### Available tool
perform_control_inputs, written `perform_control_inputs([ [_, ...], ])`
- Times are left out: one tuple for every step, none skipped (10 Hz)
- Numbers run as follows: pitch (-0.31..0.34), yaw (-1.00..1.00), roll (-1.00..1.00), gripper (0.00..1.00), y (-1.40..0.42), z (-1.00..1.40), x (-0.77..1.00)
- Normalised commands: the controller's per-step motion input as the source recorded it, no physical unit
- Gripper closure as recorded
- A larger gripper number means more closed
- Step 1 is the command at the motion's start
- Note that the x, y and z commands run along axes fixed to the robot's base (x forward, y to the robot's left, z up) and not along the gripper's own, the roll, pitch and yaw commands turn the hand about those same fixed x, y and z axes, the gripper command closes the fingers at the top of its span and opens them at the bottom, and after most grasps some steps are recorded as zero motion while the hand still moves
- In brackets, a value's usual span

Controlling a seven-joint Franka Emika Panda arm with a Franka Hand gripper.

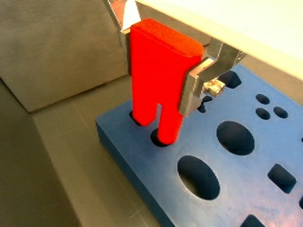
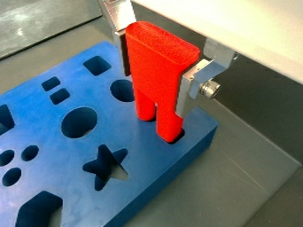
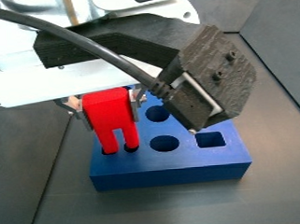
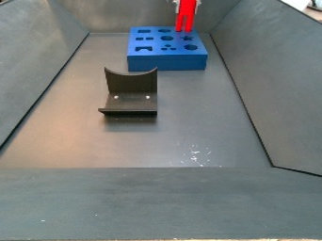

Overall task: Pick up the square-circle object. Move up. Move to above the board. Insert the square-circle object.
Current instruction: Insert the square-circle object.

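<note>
In both wrist views the bright red upright square-circle object (image 1: pixel 160 75), two short legs split by a slot, is clamped between the gripper's (image 2: pixel 160 62) flat silver fingers (image 1: pixel 196 89). It stands over a corner of the large flat blue board (image 2: pixel 71 160) with shaped cut-outs, both legs just over their holes! Pick-up, lift and travel look done; seating and release remain. The dark L-shaped fixture (image 4: pixel 128 92) sits well apart.

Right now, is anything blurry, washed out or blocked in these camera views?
In a side view, a dark camera housing blocks much of the board; in both wrist views, the gripper body is overexposed white; in a side view, the square-circle object is small and cropped.
</note>
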Motion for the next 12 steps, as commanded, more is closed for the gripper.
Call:
perform_control_inputs([
  [-0.029,0.0,0.04,1.0,-0.01,-0.13,0.0],
  [-0.034,0.03,0.2,1.0,-0.11,-0.23,0.0],
  [0.0,0.01,0.42,1.0,-0.27,-0.18,0.0],
  [0.0,0.0,0.17,1.0,-0.15,-0.05,0.0],
  [0.0,0.0,0.01,1.0,0.0,-0.02,0.0],
  [0.0,0.01,0.31,1.0,-0.04,-0.25,-0.04],
  [0.0,0.08,0.48,1.0,-0.16,-0.33,0.0],
  [0.006,0.07,0.08,1.0,-0.04,-0.03,0.07],
  [0.0,0.0,0.0,1.0,0.0,-0.02,0.0],
  [-0.024,-0.09,0.0,1.0,0.21,-0.39,0.0],
  [0.0,-0.21,-0.29,1.0,0.41,-0.55,0.11],
  [0.0,-0.18,-0.23,1.0,0.29,-0.65,0.13],
])
